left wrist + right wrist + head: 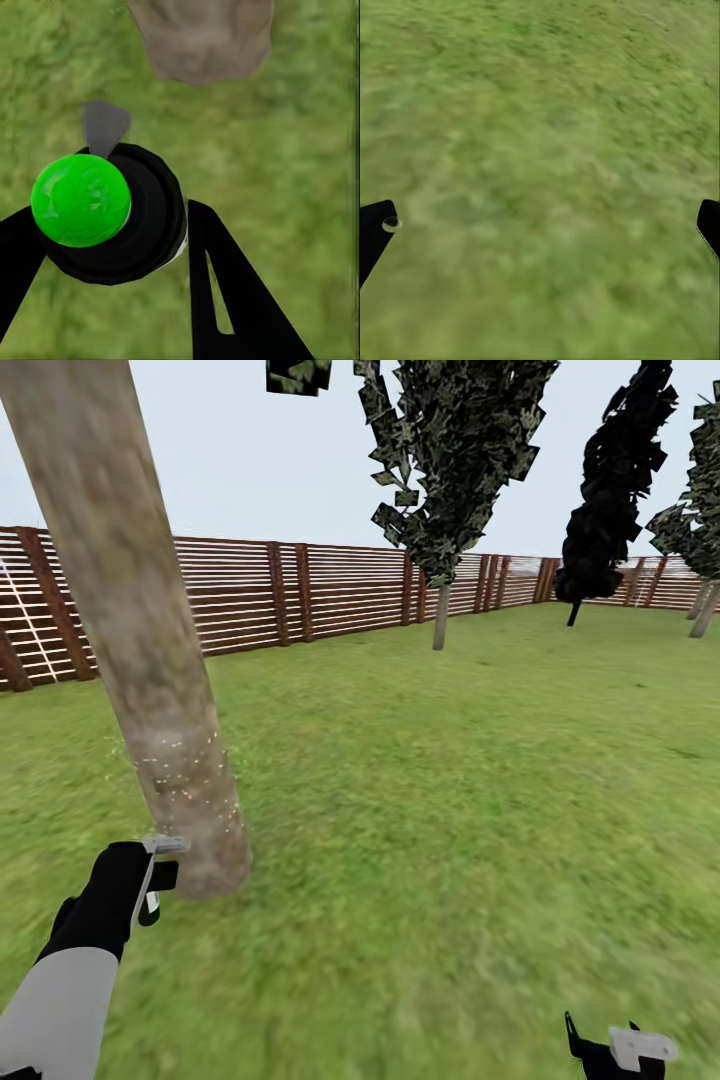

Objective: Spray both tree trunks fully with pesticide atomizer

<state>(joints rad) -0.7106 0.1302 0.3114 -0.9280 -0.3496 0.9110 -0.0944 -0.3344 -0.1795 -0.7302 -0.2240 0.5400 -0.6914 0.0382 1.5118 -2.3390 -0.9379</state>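
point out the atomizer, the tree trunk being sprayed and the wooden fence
atomizer (81, 200), left wrist view, on its green round top, between the left tool's fingers
tree trunk (150, 660), head view, mid-height on the mottled bark
wooden fence (340, 592), head view, on the horizontal slats behind the lawn

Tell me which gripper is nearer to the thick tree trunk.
Left. The left gripper, shut on the atomizer, is right beside the base of the tree trunk. The right gripper hangs open over the grass, far to the trunk's right.
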